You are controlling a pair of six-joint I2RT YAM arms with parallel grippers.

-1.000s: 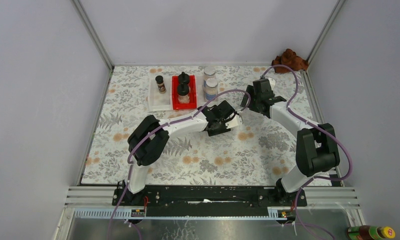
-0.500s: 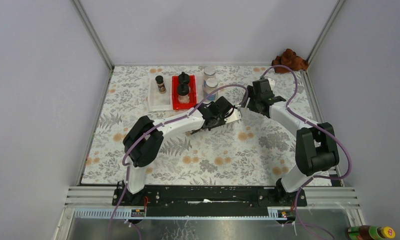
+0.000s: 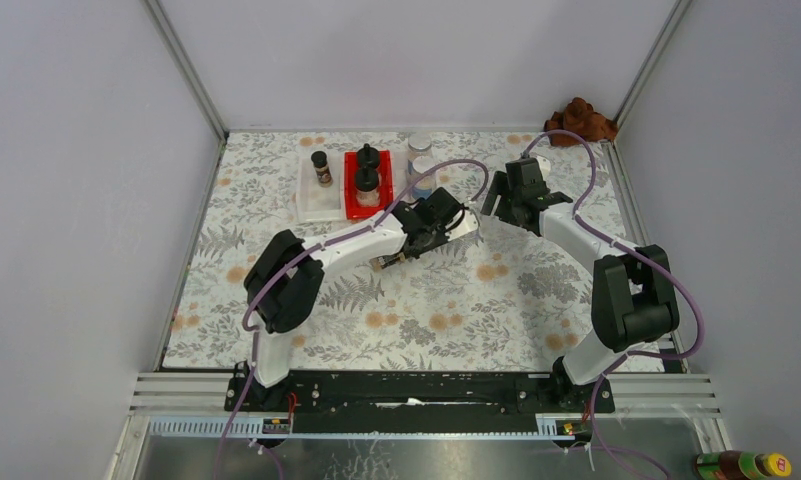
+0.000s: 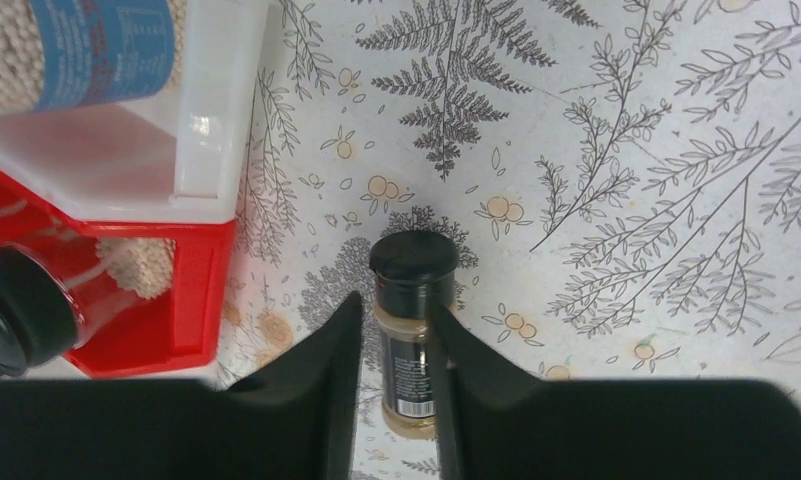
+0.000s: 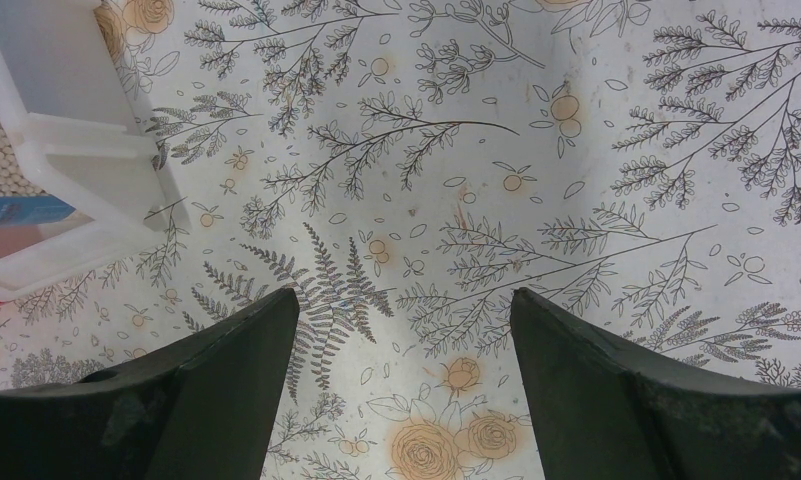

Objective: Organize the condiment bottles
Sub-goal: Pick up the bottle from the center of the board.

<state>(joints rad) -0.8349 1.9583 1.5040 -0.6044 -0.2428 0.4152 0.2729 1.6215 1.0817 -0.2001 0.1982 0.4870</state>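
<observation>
Beside red tray (image 4: 198,300): left fingers (image 4: 328,385) above slim brown bottle (image 4: 410,335); right fingers (image 5: 221,400) spread wide, empty.

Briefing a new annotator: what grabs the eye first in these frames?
The left gripper, near mid-table, is over a slim dark-brown bottle with a black cap. Beyond it, the red bin stands out at the far side, holding two clear black-capped jars. The right gripper hangs open over the floral tablecloth.

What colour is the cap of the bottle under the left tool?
Black. The cap of the bottle shows best in the left wrist view.
</observation>
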